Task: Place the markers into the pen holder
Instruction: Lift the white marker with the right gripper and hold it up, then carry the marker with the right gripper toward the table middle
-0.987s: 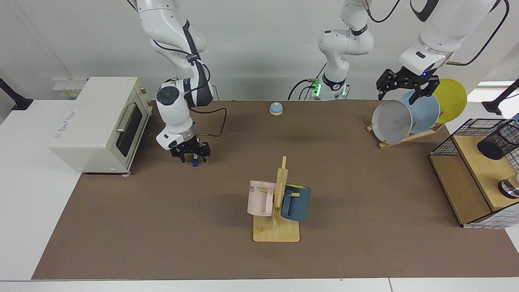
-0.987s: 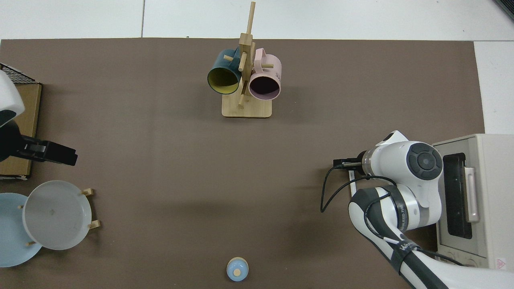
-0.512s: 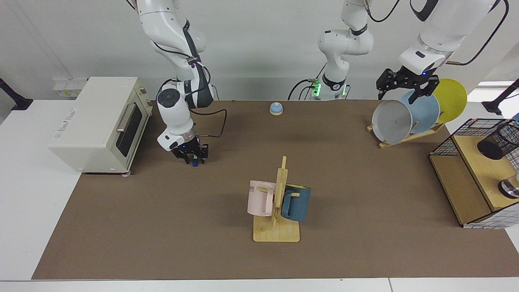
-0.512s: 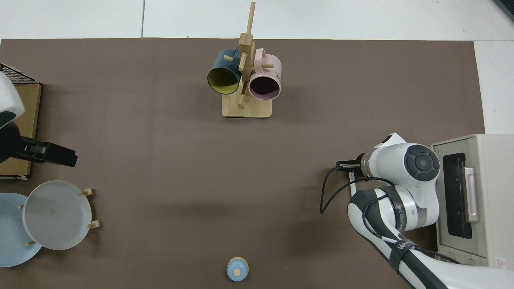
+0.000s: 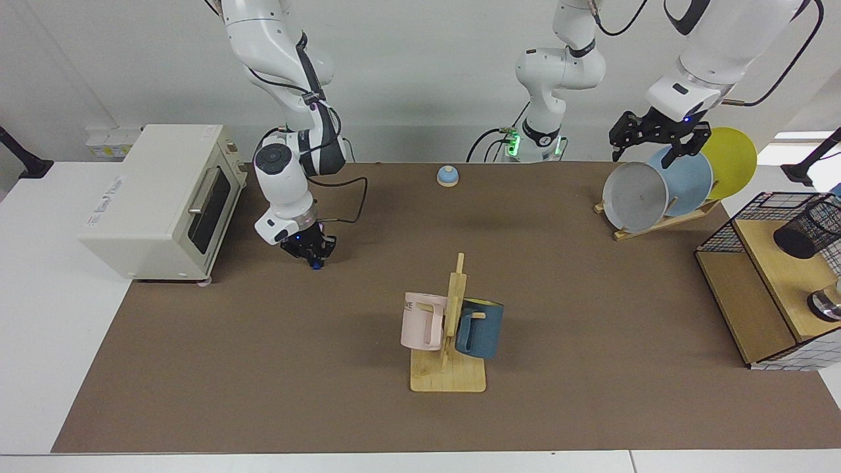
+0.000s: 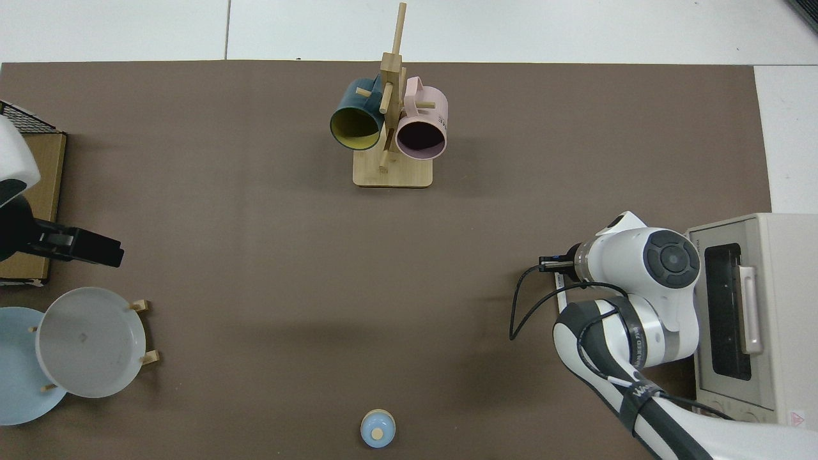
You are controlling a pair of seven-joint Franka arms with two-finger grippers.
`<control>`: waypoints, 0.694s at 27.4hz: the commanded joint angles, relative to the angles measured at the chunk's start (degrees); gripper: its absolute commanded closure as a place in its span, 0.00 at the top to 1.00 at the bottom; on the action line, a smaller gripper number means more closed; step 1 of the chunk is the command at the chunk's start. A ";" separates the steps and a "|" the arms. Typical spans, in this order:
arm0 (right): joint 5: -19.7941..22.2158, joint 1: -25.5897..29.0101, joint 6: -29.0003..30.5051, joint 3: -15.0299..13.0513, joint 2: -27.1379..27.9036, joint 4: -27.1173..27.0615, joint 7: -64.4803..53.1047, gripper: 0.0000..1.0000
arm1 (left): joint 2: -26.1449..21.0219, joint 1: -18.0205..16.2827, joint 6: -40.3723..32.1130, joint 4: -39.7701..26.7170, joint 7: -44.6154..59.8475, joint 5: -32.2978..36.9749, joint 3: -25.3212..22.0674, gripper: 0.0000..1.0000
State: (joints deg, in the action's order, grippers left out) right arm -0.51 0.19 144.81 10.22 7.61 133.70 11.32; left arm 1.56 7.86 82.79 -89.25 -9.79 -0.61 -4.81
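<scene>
1. Right hand is low over the brown-covered worktop, beside the cream toaster oven, pinching a slim marker with a dark blue end. Only the blue tip shows below the fingers; the barrel is partly hidden by the hand.
2. Risk: the grip looks to be near one end, so the marker may swing or slip on the lift. I cannot tell how much of it is held.
3. Risk: the small black wire-mesh pen holder sits far across the worktop, on the wooden shelf inside the black wire-grid frame. It appears tilted or lying over, mouth not plainly upward, so a straight drop could miss.
4. Risk: a crossing path runs near the wooden mug stand with its pink and dark blue mugs.
5. Left hand waits above the plate rack, fingers spread, holding nothing.
6. In the top view, the right arm hides part of the marker.
</scene>
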 commanded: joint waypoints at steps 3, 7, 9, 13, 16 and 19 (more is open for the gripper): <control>0.25 0.51 1.36 0.32 0.03 0.69 -2.79 0.08 | 1.78 -0.91 0.88 -2.15 -0.06 -0.80 0.50 1.00; 0.25 0.51 1.27 0.32 -0.06 0.69 -2.71 0.00 | 1.78 -0.91 0.79 -2.15 0.12 -0.80 0.50 1.00; 0.25 0.43 1.27 0.32 -0.14 0.60 -2.71 0.00 | 1.78 -0.91 0.79 -2.15 0.21 -0.80 0.50 1.00; 0.25 0.51 0.66 0.32 -0.84 0.34 -2.62 0.00 | 1.78 -0.91 0.53 -2.15 0.47 -0.89 0.59 1.00; 0.25 0.34 -2.32 0.32 -2.42 -0.28 -2.18 0.00 | 1.78 -0.83 0.35 -2.15 0.47 -0.89 0.68 1.00; 0.08 0.16 -7.15 0.41 -4.62 -1.77 -2.09 0.00 | 1.78 -0.74 0.35 -2.07 0.56 -0.80 0.85 1.00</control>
State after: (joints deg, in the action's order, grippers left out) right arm -0.51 0.16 143.60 10.28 6.83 133.18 10.49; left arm 1.70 7.86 82.75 -89.52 -9.78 -0.61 -4.69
